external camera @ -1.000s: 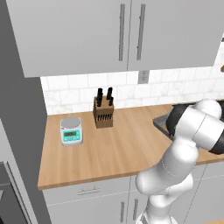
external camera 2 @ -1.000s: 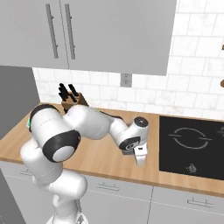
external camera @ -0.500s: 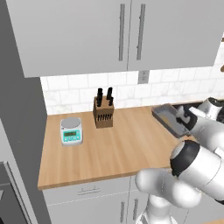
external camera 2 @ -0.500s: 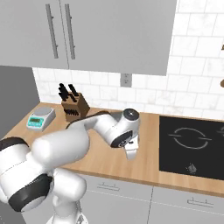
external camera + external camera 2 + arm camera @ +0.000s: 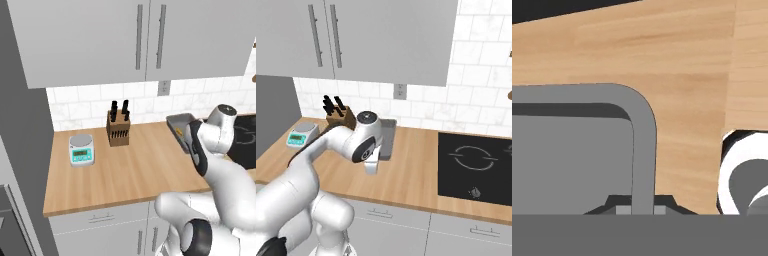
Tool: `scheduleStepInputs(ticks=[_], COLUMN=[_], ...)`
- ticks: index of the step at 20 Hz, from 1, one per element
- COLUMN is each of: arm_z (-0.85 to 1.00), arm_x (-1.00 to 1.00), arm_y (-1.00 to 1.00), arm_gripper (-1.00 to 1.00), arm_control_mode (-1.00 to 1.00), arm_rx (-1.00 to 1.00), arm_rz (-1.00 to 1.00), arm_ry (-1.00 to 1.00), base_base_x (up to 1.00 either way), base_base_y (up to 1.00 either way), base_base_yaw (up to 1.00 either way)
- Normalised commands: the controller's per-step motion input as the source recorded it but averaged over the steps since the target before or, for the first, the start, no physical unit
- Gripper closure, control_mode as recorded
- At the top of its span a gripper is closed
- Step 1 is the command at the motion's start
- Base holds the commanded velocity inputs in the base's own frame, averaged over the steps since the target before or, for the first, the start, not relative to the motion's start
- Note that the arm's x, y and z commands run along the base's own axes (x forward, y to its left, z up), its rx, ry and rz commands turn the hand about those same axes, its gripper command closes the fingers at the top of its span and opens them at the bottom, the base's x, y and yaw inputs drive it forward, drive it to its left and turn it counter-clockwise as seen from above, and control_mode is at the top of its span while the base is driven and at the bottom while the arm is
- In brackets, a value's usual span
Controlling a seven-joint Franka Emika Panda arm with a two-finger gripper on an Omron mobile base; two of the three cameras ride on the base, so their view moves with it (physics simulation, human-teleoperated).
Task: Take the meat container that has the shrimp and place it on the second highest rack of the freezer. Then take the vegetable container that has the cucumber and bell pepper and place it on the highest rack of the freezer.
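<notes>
Clamped on the rim of the dark-grey tray (image 5: pixel 643 150), the gripper (image 5: pixel 643 209) has its two finger tips pressed against either side of the tray's wall in the hand view. On the wooden counter (image 5: pixel 115 175), going from its left end rightward, a small scale (image 5: pixel 81 149) sits near the left edge, then a knife block (image 5: pixel 118 131) stands against the tiled back wall, and the tray (image 5: pixel 180 125) rests toward the counter's right end, close to the back edge and just beside the black cooktop (image 5: pixel 476 167). Its contents cannot be made out. The white arm (image 5: pixel 351 142) bends across the counter, hiding part of the tray.
</notes>
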Motion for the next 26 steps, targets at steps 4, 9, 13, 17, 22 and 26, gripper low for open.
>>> scheduleStepInputs(ticks=[4,9,13,17,22,26], arm_z=[0.26,0.28,0.23,0.00,0.00,0.00], arm_x=[-0.50,-0.56,-0.55,-0.34,-0.20,0.00], arm_y=[0.65,0.30,0.12,0.29,0.25,0.00], arm_gripper=[1.00,1.00,1.00,1.00,1.00,1.00], arm_control_mode=[-1.00,-1.00,-1.00,-1.00,1.00,1.00], arm_rx=[0.10,0.02,0.00,-0.01,-0.02,0.00], arm_rz=[-0.18,-0.04,0.00,0.02,0.04,0.00], arm_ry=[0.02,-0.03,-0.18,-0.02,0.00,0.00], base_base_x=[0.00,0.00,0.00,0.00,-0.24,-0.80], base_base_y=[0.00,0.00,0.00,0.00,0.17,0.39], base_base_yaw=[0.00,0.00,0.00,0.00,0.05,0.14])
